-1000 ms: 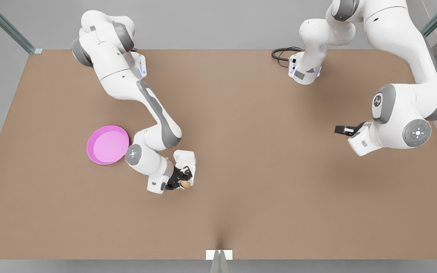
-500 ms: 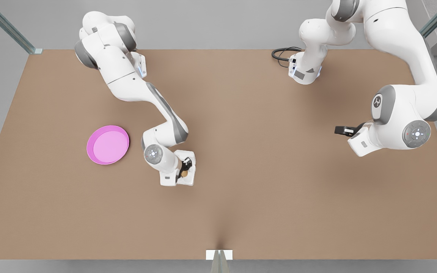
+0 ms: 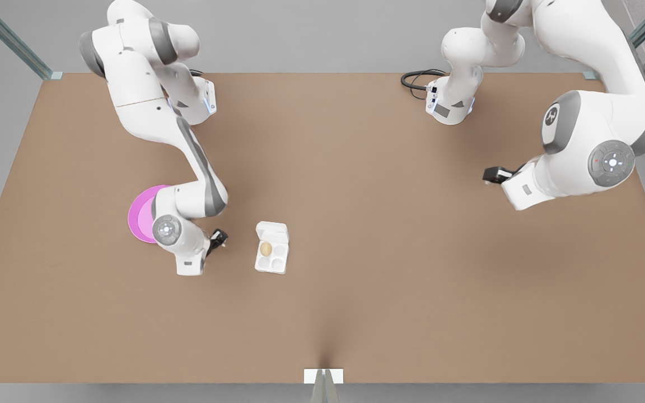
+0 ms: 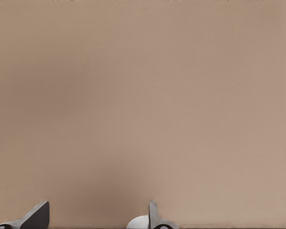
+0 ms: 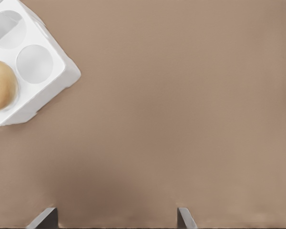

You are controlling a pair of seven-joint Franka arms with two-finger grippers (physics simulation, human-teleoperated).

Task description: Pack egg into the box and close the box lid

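The egg (image 3: 266,248) sits in a cup of the box (image 3: 271,256); the lid (image 3: 272,229) stands open. The right hand (image 3: 217,239), spread and empty, hangs just beside the box — out of the lid's way. The left hand (image 3: 492,174), also spread, waits well apart.

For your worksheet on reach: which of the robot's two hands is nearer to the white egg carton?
The right hand: it hovers beside the box, on the front view's left. The left hand waits far off toward the front view's right.
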